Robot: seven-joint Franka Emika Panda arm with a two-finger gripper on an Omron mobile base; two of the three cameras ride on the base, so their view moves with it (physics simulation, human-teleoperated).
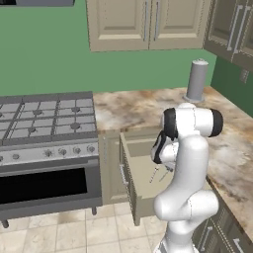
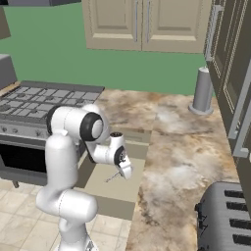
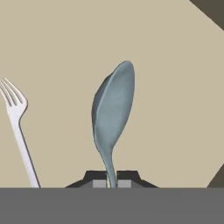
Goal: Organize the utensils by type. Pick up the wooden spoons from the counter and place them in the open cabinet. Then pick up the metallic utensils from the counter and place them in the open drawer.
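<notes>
My gripper [image 3: 112, 181] is shut on the thin handle of a silver spoon [image 3: 113, 109], whose pale bluish bowl points away from the hand. Beside it, a thin white fork [image 3: 17, 131] lies on the beige floor of the open drawer [image 3: 175, 87]. From the right base view, the gripper [image 2: 123, 172] hangs low over the drawer [image 2: 115, 188], with the spoon [image 2: 112, 177] sticking out just above the drawer's floor. In the left base view the drawer [image 1: 141, 148] stands pulled out from under the marbled counter [image 1: 138, 106], with the gripper [image 1: 160, 167] inside it.
A grey stove [image 1: 44, 118] with its oven door [image 1: 44, 183] stands left of the drawer. A grey canister [image 2: 202, 90] sits at the back of the counter, and a toaster [image 2: 225, 215] at its near right. Wall cupboards [image 1: 143, 22] hang above.
</notes>
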